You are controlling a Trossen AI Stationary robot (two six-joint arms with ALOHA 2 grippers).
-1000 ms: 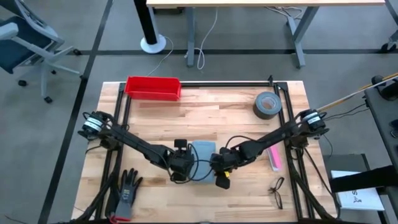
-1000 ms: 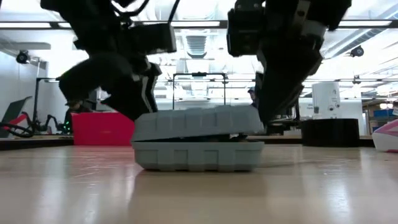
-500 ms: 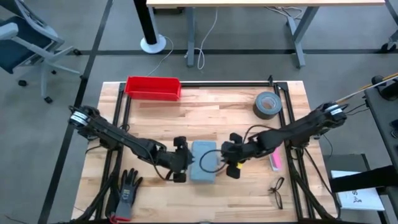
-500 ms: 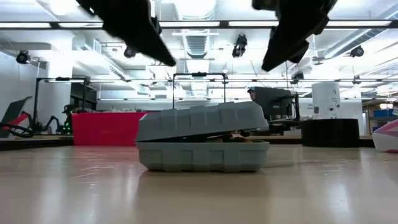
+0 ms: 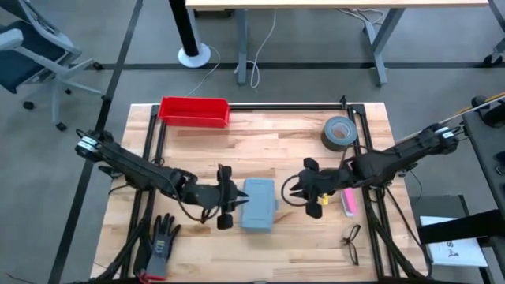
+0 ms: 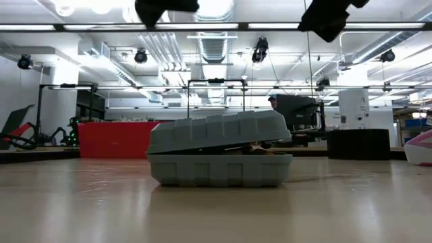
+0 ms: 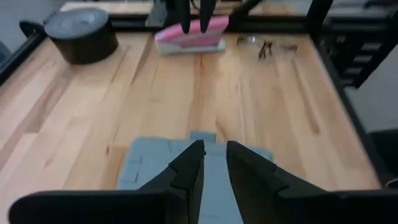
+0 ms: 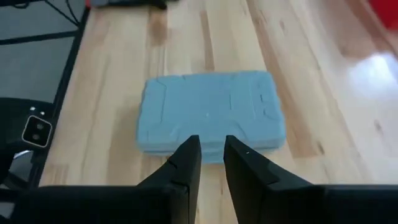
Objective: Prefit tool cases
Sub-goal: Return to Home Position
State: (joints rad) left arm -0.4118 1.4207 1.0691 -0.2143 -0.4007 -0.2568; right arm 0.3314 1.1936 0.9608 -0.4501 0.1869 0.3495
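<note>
From above, the case (image 5: 257,203) lay on the surface (image 5: 268,146) between the left claw (image 5: 228,197) and the right claw (image 5: 293,188), neither touching it. At surface height, its lid sat tilted, propped slightly up on one side. The left wrist view showed that claw's fingers (image 7: 186,168) a narrow gap apart, pinching nothing. The right wrist view showed fingers (image 8: 185,163) likewise slightly parted, empty, short of the case.

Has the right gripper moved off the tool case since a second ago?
Yes. In the high view the right gripper has backed away from the tool case toward the pink object, leaving bare table between them.
</note>
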